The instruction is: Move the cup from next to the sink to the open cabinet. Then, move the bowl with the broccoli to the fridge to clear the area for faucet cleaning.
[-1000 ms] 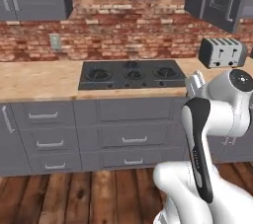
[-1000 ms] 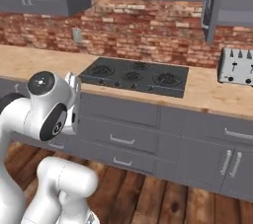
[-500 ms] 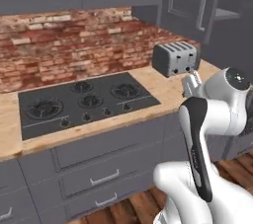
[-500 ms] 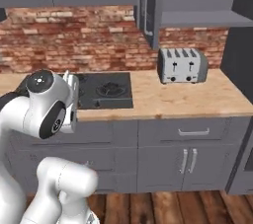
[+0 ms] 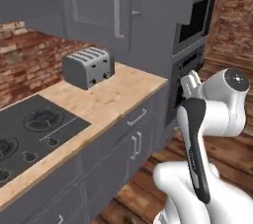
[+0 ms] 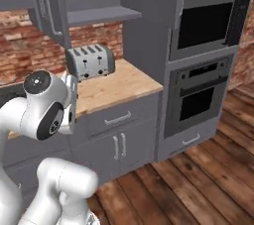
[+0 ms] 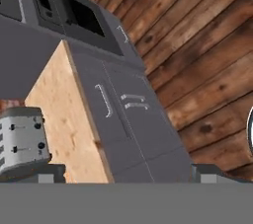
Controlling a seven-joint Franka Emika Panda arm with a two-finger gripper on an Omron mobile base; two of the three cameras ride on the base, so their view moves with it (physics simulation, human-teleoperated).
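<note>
Pincer (image 5: 189, 81) folded close to the white arm at counter height; whether its fingers are parted or closed cannot be told. Ahead of it lies a wood counter (image 5: 106, 97) with a silver toaster (image 5: 88, 67). Above the toaster hangs the open cabinet (image 6: 92, 15), its door (image 6: 49, 6) swung aside. Beside the pincer stands a built-in oven (image 6: 201, 90). No cup or bowl is visible.

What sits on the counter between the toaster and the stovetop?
Nothing: bare light wood counter separates the toaster from the stovetop in the left base view.
</note>
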